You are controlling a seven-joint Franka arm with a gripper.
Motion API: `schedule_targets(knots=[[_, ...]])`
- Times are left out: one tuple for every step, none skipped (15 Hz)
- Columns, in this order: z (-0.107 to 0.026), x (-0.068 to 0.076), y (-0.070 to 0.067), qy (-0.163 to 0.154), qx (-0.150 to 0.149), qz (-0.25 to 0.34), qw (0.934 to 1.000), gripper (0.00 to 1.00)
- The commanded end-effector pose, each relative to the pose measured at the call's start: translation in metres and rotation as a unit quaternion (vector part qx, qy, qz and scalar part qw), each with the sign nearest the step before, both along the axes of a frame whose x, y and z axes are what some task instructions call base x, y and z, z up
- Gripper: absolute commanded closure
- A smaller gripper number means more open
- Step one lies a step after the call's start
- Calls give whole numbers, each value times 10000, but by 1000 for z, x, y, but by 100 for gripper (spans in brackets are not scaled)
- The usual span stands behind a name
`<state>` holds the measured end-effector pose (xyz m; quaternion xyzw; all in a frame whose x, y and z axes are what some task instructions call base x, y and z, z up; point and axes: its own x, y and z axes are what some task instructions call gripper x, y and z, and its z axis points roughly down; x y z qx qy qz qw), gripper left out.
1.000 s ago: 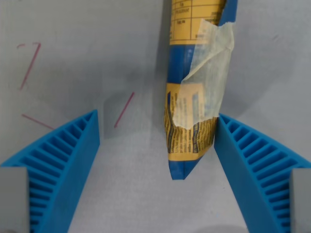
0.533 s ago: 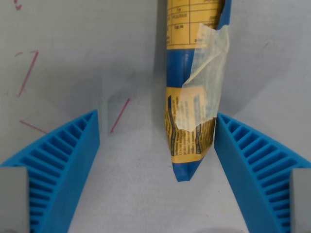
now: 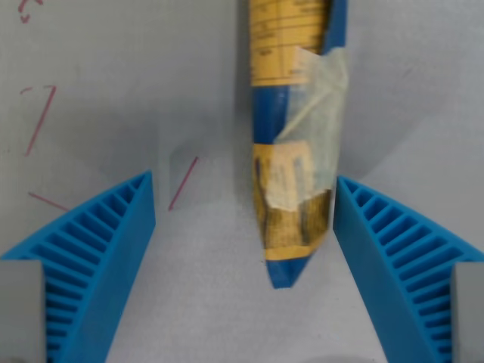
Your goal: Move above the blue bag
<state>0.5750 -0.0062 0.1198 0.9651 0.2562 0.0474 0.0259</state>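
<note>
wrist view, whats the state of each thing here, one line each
blue bag: lying on the table, folded up and held shut with clear tape, pointed end toward the camera, nearer the finger on the wrist view's right
gripper: open, a finger on each side of the bag's end; contact with the bag cannot be told
table: grey, marked with thin red lines

The blue bag (image 3: 291, 144) is a long, narrow packet, blue with yellow printed panels and a strip of clear tape stuck across its middle. It lies lengthwise, running from 12 o'clock at the frame's top down to a pointed blue tip just right of centre. Print's too blurry to read.
</note>
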Motion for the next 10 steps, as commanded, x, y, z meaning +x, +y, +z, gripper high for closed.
schedule_targets(knots=[[-1, 9, -1, 46, -98, -162, 9998, 0], [-1, 9, -1, 45, -97, -165, 9998, 0], [0, 9, -1, 43, -97, -170, 9998, 0], [0, 9, -2, 41, -96, -174, 9998, 0], [0, 10, -2, 28, -103, -168, 9998, 0], [0, 10, -2, 19, -107, -164, 9998, 0], [1, 11, -2, 12, -110, -161, 9998, 0], [1, 12, -3, 1, -113, -158, 9998, 0], [1, 12, -3, -12, -118, -154, 9998, 0], [1, 13, -3, -25, -122, -151, 9998, 0]])
